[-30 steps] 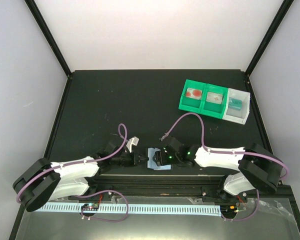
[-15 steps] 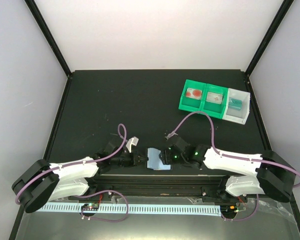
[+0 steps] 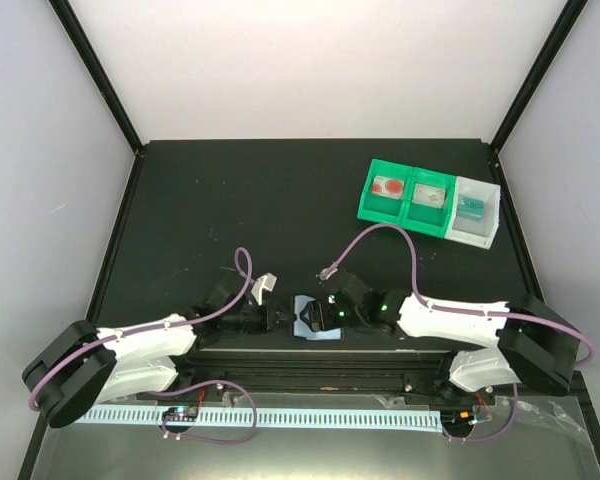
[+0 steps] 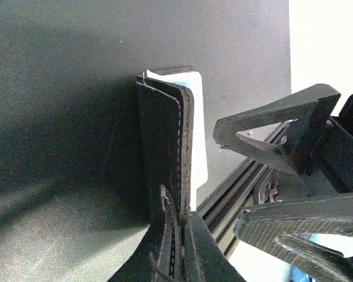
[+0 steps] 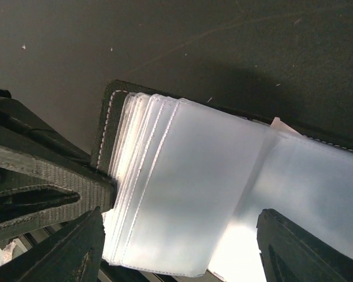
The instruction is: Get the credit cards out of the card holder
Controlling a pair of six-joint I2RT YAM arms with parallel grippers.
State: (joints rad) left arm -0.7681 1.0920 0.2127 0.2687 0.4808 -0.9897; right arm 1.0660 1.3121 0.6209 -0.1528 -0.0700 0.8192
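**End effector status: left end effector (image 4: 173,249) clenched on the card holder (image 4: 165,147), right end effector (image 3: 323,313) released**

Table (image 3: 230,200): dark top, with both arms reaching inward along its near edge.

Tray (image 3: 400,222): green and white, far right, well apart from the work. Something teal lies in its white compartment. I cannot tell whether it is a card. Judged to be the drop-off place, set clear of the arms' working zone.

Card holder: at the near edge of the table, between the two end effectors. The left wrist view shows its black cover edge-on, with the left fingers pinching the cover's rim. Judgement: this grip anchors the holder so it will not slide or fold shut while the other arm pulls.

Right end effector: fingers spread wide, one on either side of the fanned clear sleeves (image 5: 182,188) and gripping nothing. Judgement: lined up to close on a sleeve's contents.

Credit cards: none seen distinctly in the sleeves, which look glossy and pale. The whitish slab (image 4: 195,117) behind the cover may be a panel or a card; I cannot tell which.
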